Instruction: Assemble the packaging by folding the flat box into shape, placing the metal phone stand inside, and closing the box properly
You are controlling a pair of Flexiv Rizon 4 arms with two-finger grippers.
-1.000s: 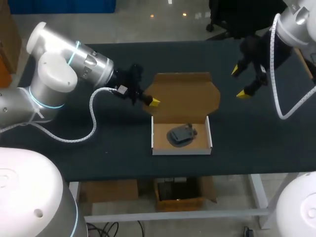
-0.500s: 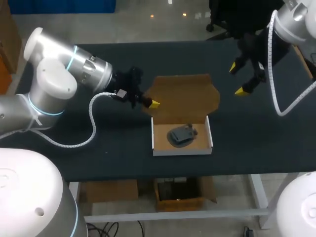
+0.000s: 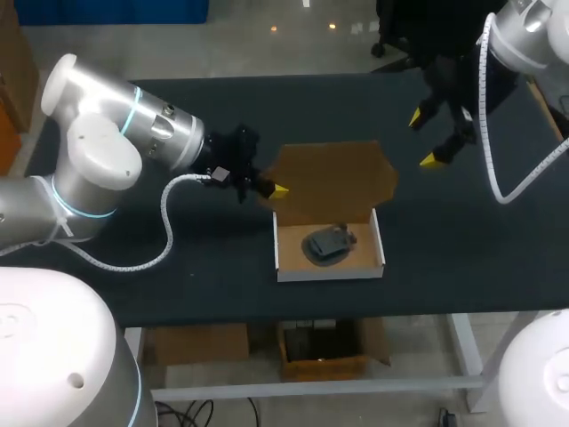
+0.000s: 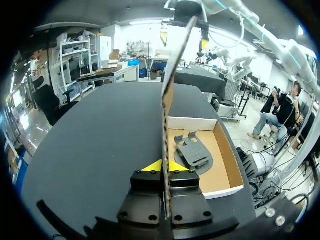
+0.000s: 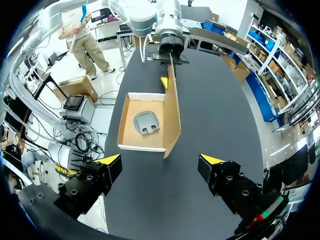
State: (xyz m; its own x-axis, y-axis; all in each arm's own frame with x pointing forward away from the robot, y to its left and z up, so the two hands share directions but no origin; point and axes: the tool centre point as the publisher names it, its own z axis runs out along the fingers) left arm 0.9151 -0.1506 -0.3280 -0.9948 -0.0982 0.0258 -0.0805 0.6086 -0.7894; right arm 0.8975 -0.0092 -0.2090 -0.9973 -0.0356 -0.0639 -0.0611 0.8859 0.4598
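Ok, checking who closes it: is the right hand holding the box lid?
No, the right hand hangs open, apart from the lid, which the left hand grips.

left arm (image 3: 100, 153) low, reaching inward; jaws seemingly pinching box lid (image 3: 333, 178) | right arm (image 3: 524, 31) raised; jaws spread wide

The brown cardboard lid flap (image 3: 333, 178) has been tilted further toward upright by the left gripper (image 3: 279, 189), itself shifted slightly nearer. The right gripper (image 3: 423, 139) has been drawn farther away.
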